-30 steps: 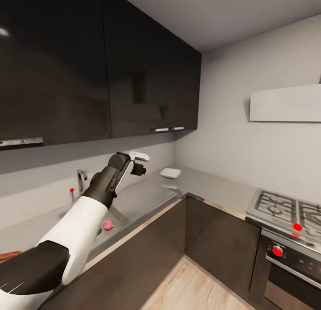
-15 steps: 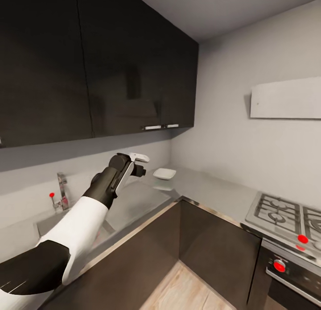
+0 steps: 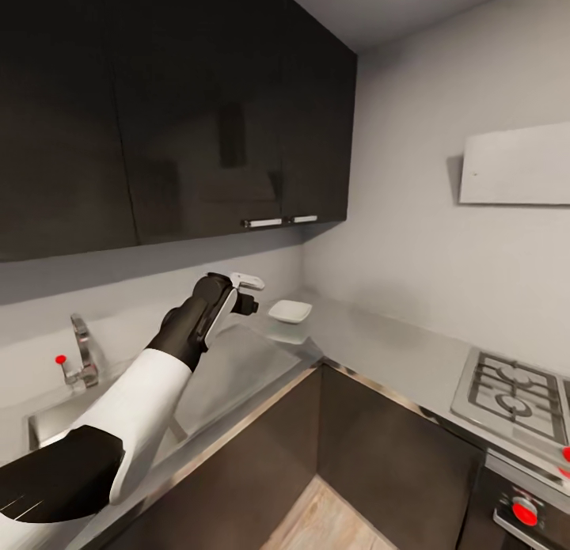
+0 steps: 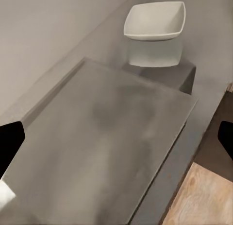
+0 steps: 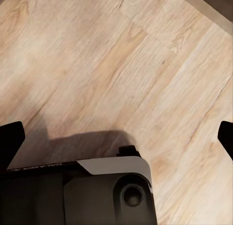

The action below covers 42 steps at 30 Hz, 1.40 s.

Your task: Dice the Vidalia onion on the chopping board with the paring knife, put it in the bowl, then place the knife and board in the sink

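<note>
L gripper (image 3: 247,290) hangs over the drainboard (image 3: 237,368), jaws spread w/ nothing between them; R gripper (image 5: 116,132) is likewise spread, aimed at the wood floor (image 5: 121,64). Bowl (image 3: 290,312) sits on the countertop (image 3: 380,344) near the corner. Risk: arm's raised close to bowl, so a swing could knock it. Sink (image 3: 55,427) basin is mostly behind the arm, so I can't make out the onion.
</note>
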Tool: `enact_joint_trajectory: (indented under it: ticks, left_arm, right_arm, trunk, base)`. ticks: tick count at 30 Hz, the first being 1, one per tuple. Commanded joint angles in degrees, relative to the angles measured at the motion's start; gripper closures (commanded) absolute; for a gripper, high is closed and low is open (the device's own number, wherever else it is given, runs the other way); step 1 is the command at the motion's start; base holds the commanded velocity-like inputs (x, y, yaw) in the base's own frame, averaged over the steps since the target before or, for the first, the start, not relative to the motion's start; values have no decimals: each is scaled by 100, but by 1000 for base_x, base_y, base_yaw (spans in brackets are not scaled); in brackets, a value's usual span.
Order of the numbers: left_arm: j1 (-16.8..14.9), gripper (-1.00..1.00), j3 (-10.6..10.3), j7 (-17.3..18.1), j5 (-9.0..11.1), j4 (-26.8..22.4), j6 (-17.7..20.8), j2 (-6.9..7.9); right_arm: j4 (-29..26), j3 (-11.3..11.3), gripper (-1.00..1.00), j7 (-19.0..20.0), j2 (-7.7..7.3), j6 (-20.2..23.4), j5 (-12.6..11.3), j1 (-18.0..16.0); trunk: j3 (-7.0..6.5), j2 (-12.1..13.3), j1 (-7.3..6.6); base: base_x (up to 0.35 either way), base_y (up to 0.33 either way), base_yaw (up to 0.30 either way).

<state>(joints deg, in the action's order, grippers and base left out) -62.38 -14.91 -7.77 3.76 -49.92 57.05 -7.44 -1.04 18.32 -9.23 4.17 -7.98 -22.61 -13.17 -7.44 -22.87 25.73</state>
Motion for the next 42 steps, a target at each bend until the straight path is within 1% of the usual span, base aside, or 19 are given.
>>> enact_joint_trajectory:
  ticks: [1,10,16,25,30,42]
  left_arm:
    - [-3,-100,-12,-47,38,11,18,0]
    - [-3,-100,-12,-49,29,34,17,1]
    - [-3,-100,-12,-45,29,25,17,5]
    - [-3,-100,-12,-47,21,22,17,6]
    - [-3,-100,-12,-49,20,27,17,6]
    - [6,-100,-12,-49,11,18,17,15]
  right_arm:
    - [2,49,-100,-16,3,8,-52,-1]
    - [-1,53,-100,-16,12,99,-51,-1]
    - [-1,52,-100,-32,3,110,-51,-1]
    - [-1,49,-100,-35,-13,112,-51,-1]
    - [-1,49,-100,-35,-13,209,-51,-1]
    - [-2,57,-100,-35,11,226,-51,-1]
  trunk:
    - [12,-5,5]
    - [90,-5,5]
    - [125,-5,5]
    - [133,-5,5]
    - [133,-5,5]
    - [133,-5,5]
  base:
    - [301,-141,0]
    - [228,-178,0]
    - [45,-43,0]
    - [2,-2,0]
    - [83,-93,0]
    - [15,-16,0]
